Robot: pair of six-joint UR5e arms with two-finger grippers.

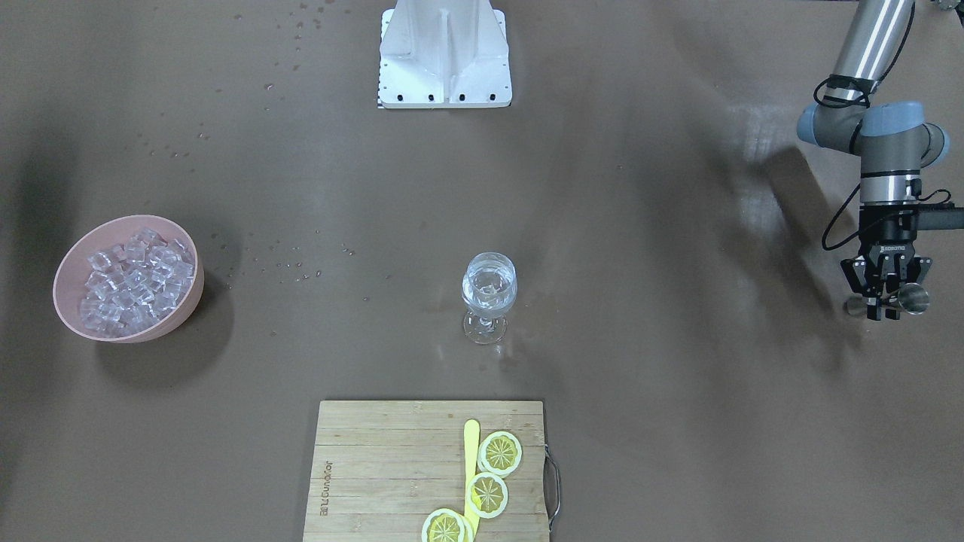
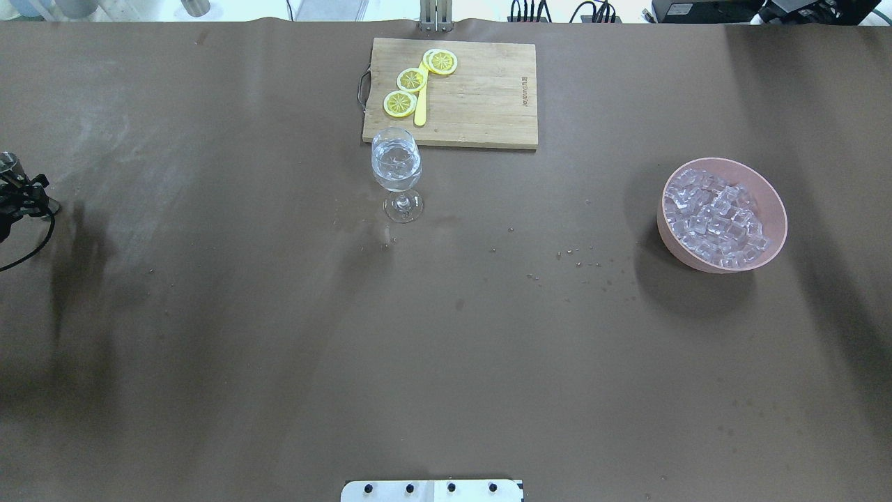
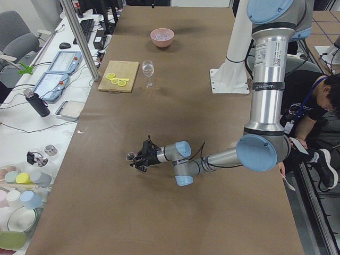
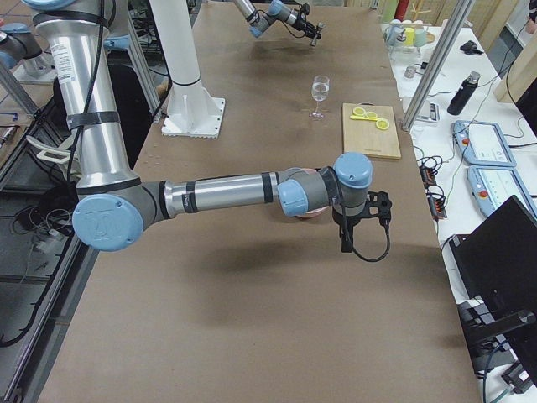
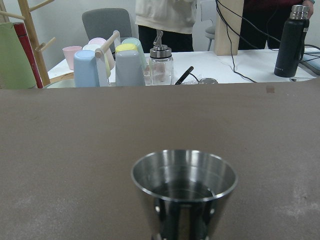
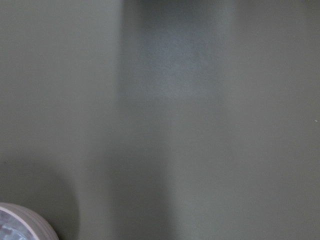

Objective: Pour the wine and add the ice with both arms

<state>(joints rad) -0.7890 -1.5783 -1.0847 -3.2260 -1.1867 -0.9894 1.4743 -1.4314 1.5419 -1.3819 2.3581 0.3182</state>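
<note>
A wine glass (image 1: 489,290) stands mid-table and holds clear liquid with what looks like ice cubes; it also shows in the overhead view (image 2: 396,167). A pink bowl (image 1: 64,263) holds the ice (image 1: 135,278). My left gripper (image 1: 885,309) is far from the glass, low over the table's end, partly open around a steel jigger (image 1: 913,299). The left wrist view shows the jigger (image 5: 184,185) upright; I cannot tell whether it holds liquid. My right gripper (image 4: 344,239) shows only in the exterior right view, above the bowl; I cannot tell whether it is open or shut.
A wooden cutting board (image 1: 376,467) with three lemon slices (image 1: 500,452) and a yellow knife (image 1: 471,452) lies just beyond the glass. The white robot base (image 1: 444,56) is at the table's near edge. Small droplets dot the brown table (image 1: 301,263).
</note>
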